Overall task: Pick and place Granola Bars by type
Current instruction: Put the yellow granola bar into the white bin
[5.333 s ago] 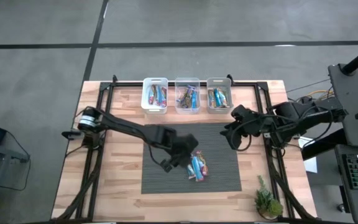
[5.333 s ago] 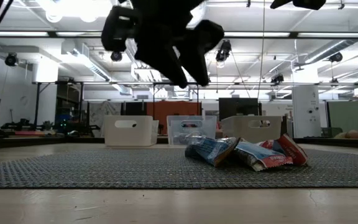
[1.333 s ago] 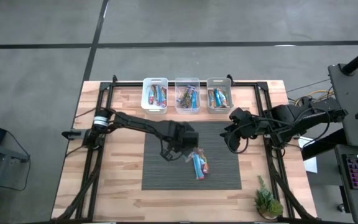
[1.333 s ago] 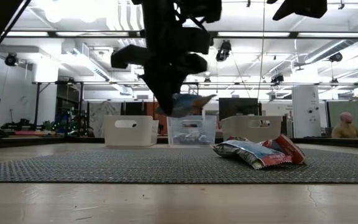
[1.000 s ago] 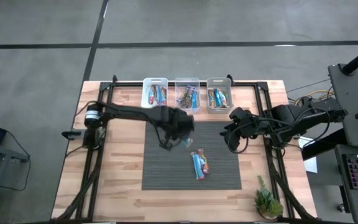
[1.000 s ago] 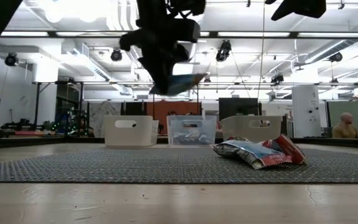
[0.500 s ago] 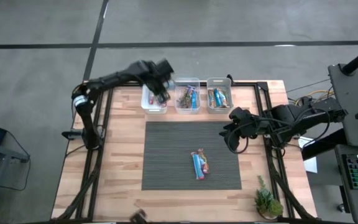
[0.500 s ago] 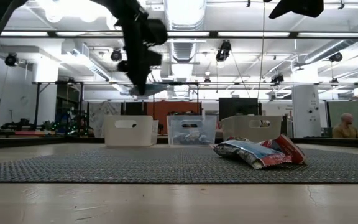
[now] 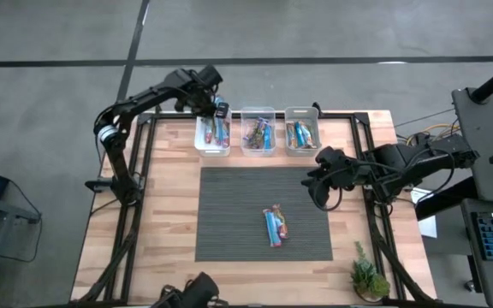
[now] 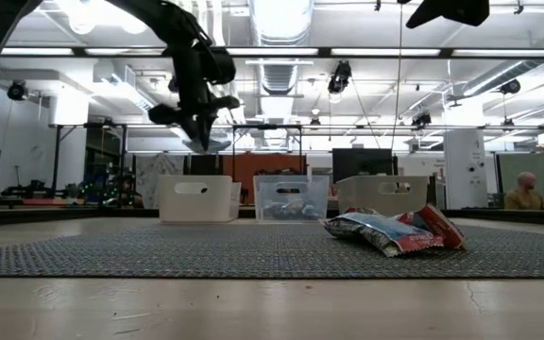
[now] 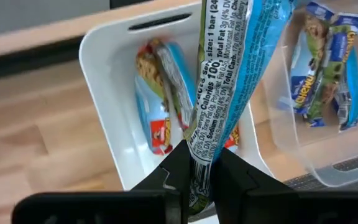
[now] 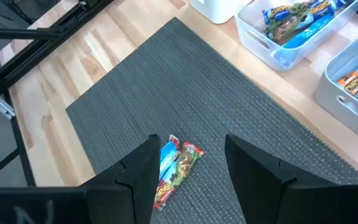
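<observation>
My left gripper [image 9: 216,109] hangs over the left white bin [image 9: 213,133] at the table's far edge, shut on a blue-wrapped granola bar [image 11: 229,68]. That bin holds other bars [image 11: 160,106]. Two more bars [image 9: 274,224] lie side by side on the grey mat [image 9: 229,214]; in the low view these bars [image 10: 395,231] rest flat on it. My right gripper [image 12: 191,168] stands open above the mat's right part, with nothing between its fingers, the two bars [image 12: 174,168] farther off below. My left gripper pinches one end of the bar's wrapper [image 11: 199,163] between its two fingers. The rest of the bar reaches out past the fingertips over the white bin. The bar [image 10: 212,142] hangs lifted clear, just under the gripper and well above the bin's rim.
A clear middle bin [image 9: 258,130] and a right bin [image 9: 301,128], both with bars, stand beside the white one along the far edge. A small potted plant [image 9: 368,278] sits at the near right corner. Bare wood lies left of the mat.
My left gripper has carried the blue bar from the mat's middle toward the table's far edge and a little left, ending over the left white bin. The bar stays lifted clear. The two bars on the mat have not moved.
</observation>
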Action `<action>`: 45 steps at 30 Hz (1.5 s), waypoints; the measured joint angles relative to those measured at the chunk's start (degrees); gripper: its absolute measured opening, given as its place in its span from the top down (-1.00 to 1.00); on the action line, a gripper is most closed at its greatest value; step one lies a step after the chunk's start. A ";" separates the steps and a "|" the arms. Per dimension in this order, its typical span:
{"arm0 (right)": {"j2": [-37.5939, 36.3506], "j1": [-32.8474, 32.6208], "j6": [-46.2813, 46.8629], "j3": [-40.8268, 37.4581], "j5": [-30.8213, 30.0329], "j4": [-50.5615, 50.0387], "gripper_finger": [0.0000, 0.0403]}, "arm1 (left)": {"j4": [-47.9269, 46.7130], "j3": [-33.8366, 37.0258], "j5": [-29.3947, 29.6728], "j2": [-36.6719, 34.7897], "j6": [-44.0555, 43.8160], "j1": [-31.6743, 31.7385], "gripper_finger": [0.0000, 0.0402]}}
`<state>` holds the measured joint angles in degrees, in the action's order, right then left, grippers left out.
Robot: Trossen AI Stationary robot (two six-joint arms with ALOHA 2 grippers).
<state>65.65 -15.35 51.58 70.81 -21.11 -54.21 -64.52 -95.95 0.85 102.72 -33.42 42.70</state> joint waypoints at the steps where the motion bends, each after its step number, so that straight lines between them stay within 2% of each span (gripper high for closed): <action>1: 0.00 0.01 -0.33 0.00 -0.07 0.04 0.15 | 0.08 0.46 0.00 0.00 -1.06 -0.02 0.85; 8: 0.00 0.02 -1.88 0.00 -0.54 0.37 0.15 | 0.72 5.28 -1.48 0.04 -4.69 -0.02 0.85; 18: 0.00 -0.02 -2.32 0.00 -1.33 0.67 0.15 | 7.27 11.23 -1.55 0.10 -6.30 -0.02 0.84; 27: 0.00 -0.02 -2.32 0.00 -1.33 0.92 0.15 | 8.58 14.55 -1.50 0.11 -5.83 -0.02 0.57; 35: 0.00 -0.02 -2.30 0.00 -1.33 1.10 0.15 | 8.49 12.99 -2.10 0.11 -2.30 -0.10 0.51; 42: 0.00 0.00 -3.01 0.00 -1.38 2.70 0.15 | 8.21 8.73 -10.70 -0.79 2.99 -1.37 0.51; 45: 0.00 0.00 -3.15 0.00 -1.39 3.03 0.15 | 8.48 7.70 -10.79 -1.96 3.89 -2.32 0.51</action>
<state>65.65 -15.35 48.42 70.81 -22.50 -51.18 -56.04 -88.25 -9.94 100.75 -29.52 40.37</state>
